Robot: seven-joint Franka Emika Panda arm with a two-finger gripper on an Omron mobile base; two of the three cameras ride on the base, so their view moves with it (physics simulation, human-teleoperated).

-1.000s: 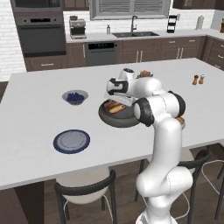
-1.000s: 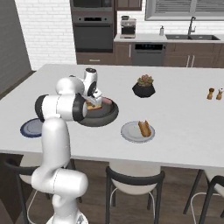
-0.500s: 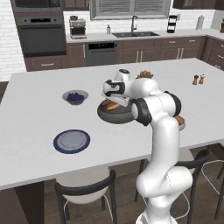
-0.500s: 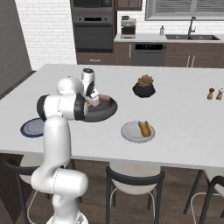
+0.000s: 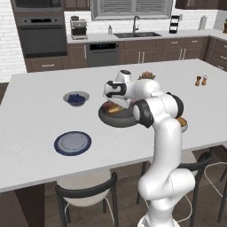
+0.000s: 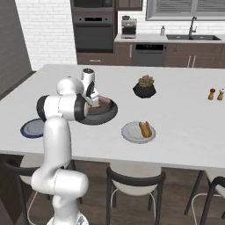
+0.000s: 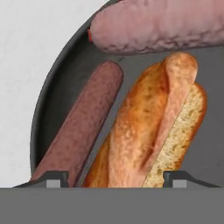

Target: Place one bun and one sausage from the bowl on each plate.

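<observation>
Long white kitchen island surface (image 5: 40, 119) carries wide dark-grey round bowl (image 5: 116, 119), blue-rimmed round plate (image 5: 72, 143), light-grey round plate (image 6: 129, 134). End effector (image 7: 116, 177) spread wide, low over bowl, straddling golden split bun (image 7: 148, 131); dark-red sausage (image 7: 81, 127) alongside.

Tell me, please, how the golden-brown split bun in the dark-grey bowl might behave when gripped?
The golden-brown split bun looks soft and crumbly, so it would probably squash. Its open slit may spread. Lying against the dark-red sausage in the dark-grey bowl, it could nudge that.
</observation>
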